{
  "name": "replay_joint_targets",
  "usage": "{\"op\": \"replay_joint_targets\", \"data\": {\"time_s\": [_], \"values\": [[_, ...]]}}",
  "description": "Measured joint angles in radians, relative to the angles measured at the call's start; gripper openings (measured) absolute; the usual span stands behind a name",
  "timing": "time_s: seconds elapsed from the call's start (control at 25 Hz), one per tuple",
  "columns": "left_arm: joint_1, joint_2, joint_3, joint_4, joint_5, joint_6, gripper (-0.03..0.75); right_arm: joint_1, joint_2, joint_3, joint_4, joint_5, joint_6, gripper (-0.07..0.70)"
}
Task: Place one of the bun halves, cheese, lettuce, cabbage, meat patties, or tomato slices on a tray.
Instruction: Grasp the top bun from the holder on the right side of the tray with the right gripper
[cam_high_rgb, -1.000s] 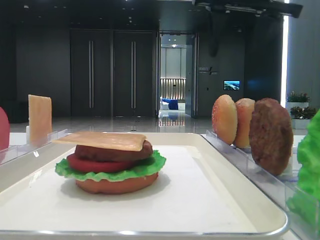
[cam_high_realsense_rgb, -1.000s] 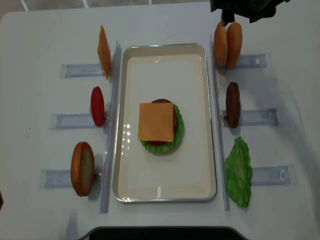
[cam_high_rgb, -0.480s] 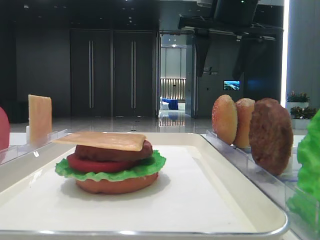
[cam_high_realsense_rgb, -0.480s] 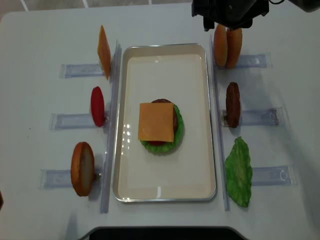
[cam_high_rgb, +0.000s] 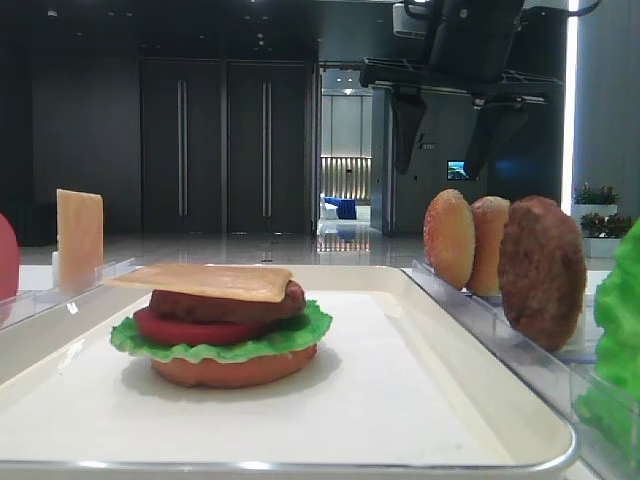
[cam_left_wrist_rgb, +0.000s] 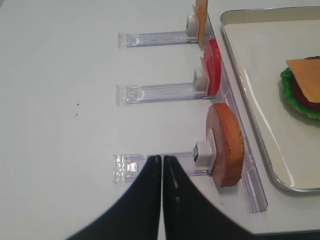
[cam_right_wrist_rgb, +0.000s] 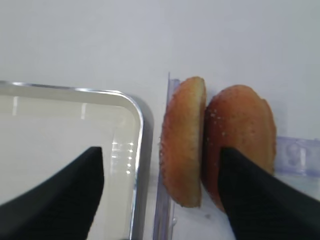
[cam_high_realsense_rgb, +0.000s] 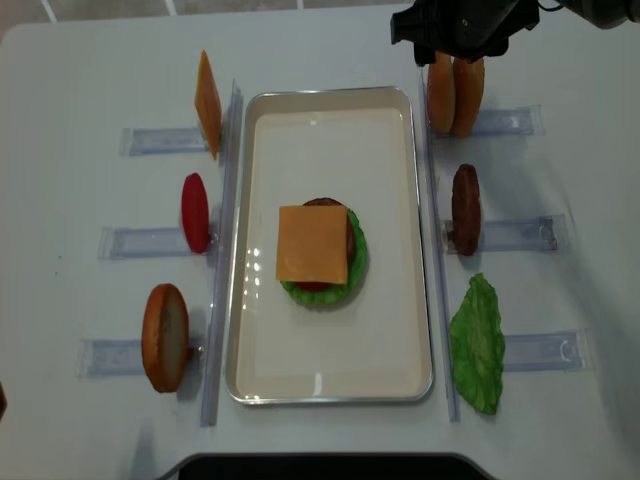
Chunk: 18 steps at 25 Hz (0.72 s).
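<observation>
Two bun halves (cam_high_realsense_rgb: 453, 93) stand on edge side by side in the back right clear rack, also seen from above (cam_right_wrist_rgb: 182, 140). My right gripper (cam_right_wrist_rgb: 160, 150) hangs open just over them; one finger is above the tray corner, the other covers part of the sesame-speckled half (cam_right_wrist_rgb: 242, 125). From the low view the right gripper (cam_high_rgb: 450, 150) sits above the buns (cam_high_rgb: 449, 238) without touching them. On the cream tray (cam_high_realsense_rgb: 330, 92) lies a stack topped by a cheese slice (cam_high_realsense_rgb: 313, 243). My left gripper (cam_left_wrist_rgb: 161, 157) is shut and holds nothing, beside the left racks.
A meat patty (cam_high_realsense_rgb: 465, 208) and a lettuce leaf (cam_high_realsense_rgb: 477, 345) stand in the right racks. The left racks hold a cheese slice (cam_high_realsense_rgb: 208, 100), a tomato slice (cam_high_realsense_rgb: 195, 212) and a flat bottom bun (cam_high_realsense_rgb: 165, 337). The tray's raised rim (cam_right_wrist_rgb: 125, 100) runs close to the bun rack.
My right gripper has come down and shifted slightly left until its open fingers hang over the two bun halves. Nothing on the table has moved.
</observation>
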Motion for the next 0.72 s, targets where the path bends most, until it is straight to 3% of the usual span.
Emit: {"op": "replay_joint_targets", "data": {"time_s": [0.72], "values": [[0.0,0.0,0.0,0.0,0.0,0.0,-0.007,0.0,0.093,0.0,0.022,-0.022,-0.037,0.449]]}}
